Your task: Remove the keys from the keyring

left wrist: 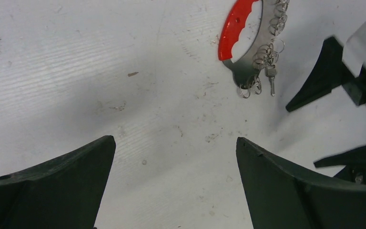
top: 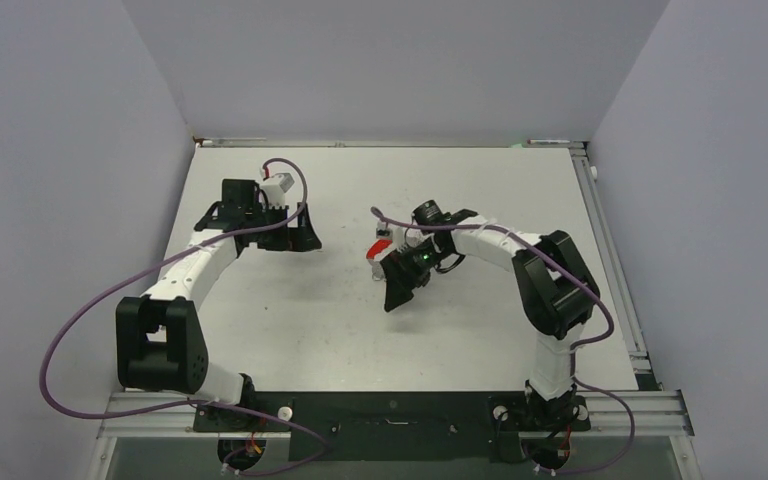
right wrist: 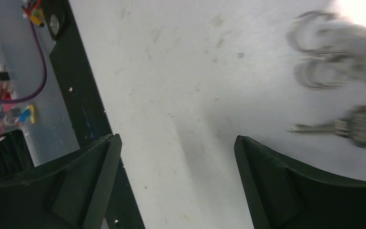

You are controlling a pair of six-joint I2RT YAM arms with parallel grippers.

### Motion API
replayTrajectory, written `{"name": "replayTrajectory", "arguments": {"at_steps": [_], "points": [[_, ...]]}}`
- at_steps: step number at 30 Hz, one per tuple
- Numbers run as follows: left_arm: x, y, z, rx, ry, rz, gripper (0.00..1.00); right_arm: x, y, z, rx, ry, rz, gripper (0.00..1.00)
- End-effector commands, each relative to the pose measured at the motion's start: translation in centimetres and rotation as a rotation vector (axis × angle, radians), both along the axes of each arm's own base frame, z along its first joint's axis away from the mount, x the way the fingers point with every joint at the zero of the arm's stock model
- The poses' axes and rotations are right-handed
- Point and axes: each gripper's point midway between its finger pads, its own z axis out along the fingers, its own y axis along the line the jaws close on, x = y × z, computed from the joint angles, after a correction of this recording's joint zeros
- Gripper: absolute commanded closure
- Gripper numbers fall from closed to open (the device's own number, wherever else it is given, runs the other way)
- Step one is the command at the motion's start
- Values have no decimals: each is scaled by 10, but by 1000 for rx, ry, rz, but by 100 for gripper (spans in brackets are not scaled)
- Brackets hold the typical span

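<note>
Keyring (left wrist: pixel 244 70) lies flat on the table (top: pixel 290 330), centre-right. It has a red grip piece (left wrist: pixel 232 31) on 1 side and small split rings (left wrist: pixel 267 50) strung along the metal edge. Only 1 key (right wrist: pixel 314 128) reads clearly (others may sit in the ring cluster, too blurred to tell).

Right gripper (right wrist: pixel 177 139) is spread wide with nothing between the fingers. In its wrist view the key sits just off to the right of the gap, above the right-hand finger. The key's long axis runs side to side, tip pointing in toward the gap, so roughly along the closing line, not across it. Probably needs a sideways shift and some wrist turn before a pinch.

Left gripper (left wrist: pixel 175 140) is also wide open and empty. The keyring is ahead and to the right in its view, well apart. Right arm is clearly the nearer 1.
</note>
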Motion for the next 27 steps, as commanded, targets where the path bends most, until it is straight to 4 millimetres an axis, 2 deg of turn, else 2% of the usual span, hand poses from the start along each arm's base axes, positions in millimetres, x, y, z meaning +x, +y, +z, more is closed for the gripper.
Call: {"name": "replayTrajectory", "arguments": {"at_steps": [1,4,8,11,15,19,21,24,27], "points": [[2,-18,26,-81,-51,-55,4,101,-22,58,67,-306,-193,7],[0,-25,27,-110,-56,-69,4,143,-35,54,-29,-480,-239,7],[-2,-31,25,-133,-36,-82,4,181,-41,43,-114,-583,-282,7],[-5,-36,23,-142,-22,-92,4,199,-39,36,-131,-622,-296,7],[-8,-39,19,-147,-11,-101,4,209,-33,18,-143,-604,-300,6],[-8,-39,18,-145,-11,-100,4,206,-32,-1,-154,-559,-289,5],[-8,-39,18,-144,-12,-101,4,197,-31,-9,-151,-519,-277,3],[-9,-39,15,-145,-8,-102,4,173,-31,-20,-141,-438,-252,0],[-9,-40,12,-151,4,-96,4,139,-29,-28,-111,-339,-219,3]]}}
